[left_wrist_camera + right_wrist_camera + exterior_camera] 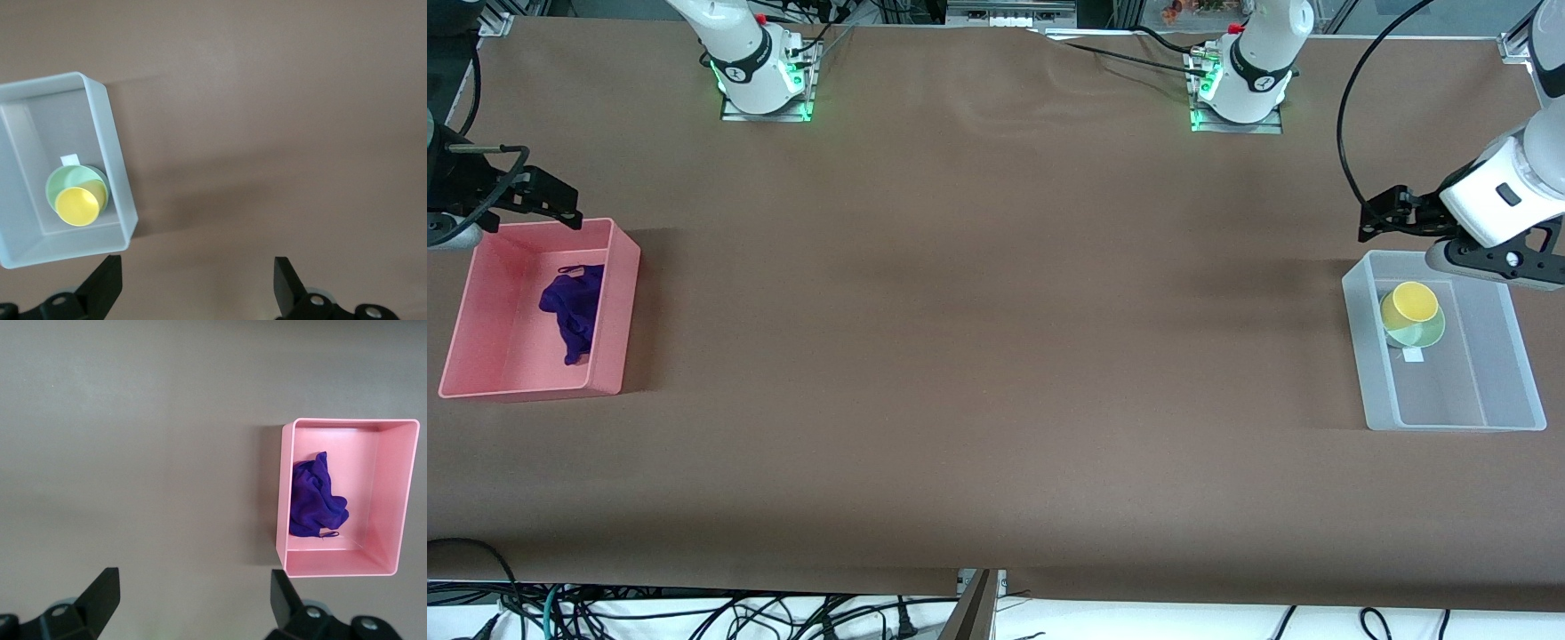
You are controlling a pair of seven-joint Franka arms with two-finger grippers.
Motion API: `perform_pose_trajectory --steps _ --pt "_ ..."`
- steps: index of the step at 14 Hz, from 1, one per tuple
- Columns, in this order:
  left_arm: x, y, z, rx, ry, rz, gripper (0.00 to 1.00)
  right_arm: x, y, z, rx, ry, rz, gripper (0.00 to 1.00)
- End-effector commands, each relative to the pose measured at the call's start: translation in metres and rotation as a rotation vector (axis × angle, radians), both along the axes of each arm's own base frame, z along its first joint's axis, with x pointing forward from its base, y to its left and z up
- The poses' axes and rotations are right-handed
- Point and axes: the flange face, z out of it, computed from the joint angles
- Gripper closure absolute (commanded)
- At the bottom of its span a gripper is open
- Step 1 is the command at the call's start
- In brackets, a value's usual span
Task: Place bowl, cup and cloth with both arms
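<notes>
The purple cloth [574,307] lies crumpled in the pink bin [618,302] at the right arm's end of the table; the right wrist view shows the cloth [313,497] and the bin [400,493] too. The yellow cup [1412,302] sits tilted in the mint-green bowl [1430,334], inside the clear bin [1516,356] at the left arm's end. The left wrist view shows the cup [79,205], bowl [67,179] and bin [110,147]. My left gripper [1376,218] [198,273] is open and empty, up over the table beside the clear bin. My right gripper [560,204] [195,587] is open and empty, up beside the pink bin.
Brown table covering [996,356] stretches between the two bins. The arm bases [765,80] [1240,89] stand along the table's edge farthest from the front camera. Cables [694,613] hang below the nearest edge.
</notes>
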Motion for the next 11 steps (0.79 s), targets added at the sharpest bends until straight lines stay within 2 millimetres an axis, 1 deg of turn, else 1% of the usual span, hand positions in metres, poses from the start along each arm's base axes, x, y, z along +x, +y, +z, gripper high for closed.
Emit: perform_pose_trajectory --steps 1,2,3,7,8,9,11 --pt "-0.045 -0.007 0.000 -0.014 -0.112 0.135 0.00 0.001 0.000 0.003 -0.001 -0.011 -0.001 0.00" --pt "-0.051 -0.010 -0.002 -0.013 -0.147 0.154 0.00 0.002 0.000 0.004 -0.001 -0.012 -0.001 0.00" --pt "-0.053 -0.011 -0.003 -0.012 -0.146 0.153 0.00 0.001 0.000 0.004 0.001 -0.011 -0.002 0.01" --pt "-0.051 -0.009 -0.003 -0.017 -0.146 0.154 0.00 0.001 -0.004 0.003 0.002 -0.011 -0.011 0.01" --pt "-0.051 -0.011 -0.002 -0.011 -0.146 0.147 0.00 0.001 -0.004 0.003 0.002 -0.011 -0.011 0.01" --pt "-0.051 -0.018 0.000 -0.008 -0.149 0.130 0.00 0.002 -0.003 0.004 0.002 -0.012 -0.009 0.01" --pt "-0.048 -0.013 0.003 -0.009 -0.139 0.138 0.00 0.001 -0.004 0.003 0.002 -0.011 -0.011 0.00"
